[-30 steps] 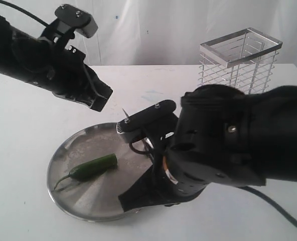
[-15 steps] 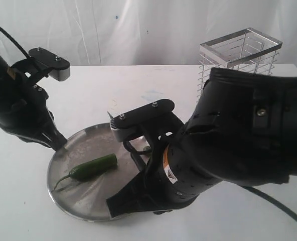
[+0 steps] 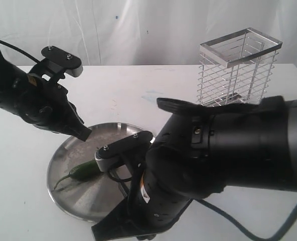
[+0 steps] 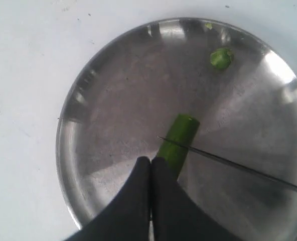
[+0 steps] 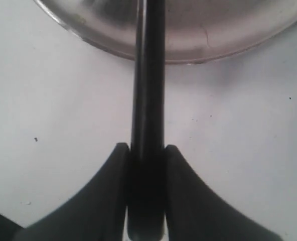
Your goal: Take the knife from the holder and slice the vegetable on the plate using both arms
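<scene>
Right gripper (image 5: 146, 148) clamped on the black handle of the knife (image 5: 147, 95), one finger on each side of it. The handle runs straight out from between the fingers to the rim of the steel plate (image 5: 198, 50). In the left wrist view the thin, dark, pointed blade crosses the chili pepper (image 4: 178, 143) close to its flat cut end, with the knife tip just past the pepper's far edge. The pepper is glossy dark green and slender, and it lies near the middle of the plate. A small, round, pale-green cut piece (image 4: 221, 57) rests well apart from the blade, near the plate's rim. Left gripper (image 4: 151, 161) has its fingers pressed together with nothing between them. Its tips lie over the pepper just beside the blade, on the side away from the cut end; whether they touch it cannot be told. The wire holder (image 3: 239, 65) stands behind the right arm.
</scene>
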Robot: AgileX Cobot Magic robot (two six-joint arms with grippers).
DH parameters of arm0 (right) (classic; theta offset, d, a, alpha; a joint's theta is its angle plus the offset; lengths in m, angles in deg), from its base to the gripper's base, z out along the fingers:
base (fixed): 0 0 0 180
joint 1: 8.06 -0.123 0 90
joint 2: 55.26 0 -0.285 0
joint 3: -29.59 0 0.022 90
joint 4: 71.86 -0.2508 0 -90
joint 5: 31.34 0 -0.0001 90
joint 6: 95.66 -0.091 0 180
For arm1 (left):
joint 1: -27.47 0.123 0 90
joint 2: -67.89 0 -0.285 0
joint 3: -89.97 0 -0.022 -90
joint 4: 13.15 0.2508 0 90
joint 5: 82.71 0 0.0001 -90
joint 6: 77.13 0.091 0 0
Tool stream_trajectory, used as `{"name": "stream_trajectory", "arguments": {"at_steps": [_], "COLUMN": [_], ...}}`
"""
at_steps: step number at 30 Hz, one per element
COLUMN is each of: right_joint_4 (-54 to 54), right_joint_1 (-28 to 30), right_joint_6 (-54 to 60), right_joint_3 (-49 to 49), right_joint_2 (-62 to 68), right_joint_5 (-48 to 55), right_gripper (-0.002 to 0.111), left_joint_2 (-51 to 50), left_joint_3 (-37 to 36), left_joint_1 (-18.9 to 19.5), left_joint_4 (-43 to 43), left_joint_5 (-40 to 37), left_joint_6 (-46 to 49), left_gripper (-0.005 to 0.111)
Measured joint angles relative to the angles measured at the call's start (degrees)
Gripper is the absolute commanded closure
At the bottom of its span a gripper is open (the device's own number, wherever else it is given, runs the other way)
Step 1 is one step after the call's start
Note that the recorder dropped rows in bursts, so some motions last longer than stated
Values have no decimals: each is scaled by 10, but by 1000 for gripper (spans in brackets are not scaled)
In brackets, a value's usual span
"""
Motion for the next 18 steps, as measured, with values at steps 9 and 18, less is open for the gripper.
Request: {"name": "stream_trajectory", "arguments": {"at_steps": [9, 18], "right_joint_4": [69, 91], "right_joint_1": [0, 0], "right_joint_6": [-71, -113], "right_joint_3": [0, 0], "right_joint_2": [22, 34], "right_joint_5": [-26, -40], "right_gripper": [108, 108], "left_joint_2": [0, 0], "left_joint_3": [0, 0], "left_joint_1": [0, 0], "left_joint_4": [-8, -12], "left_joint_5": [11, 11], "left_joint_6": [0, 1], "left_gripper": [107, 107]}}
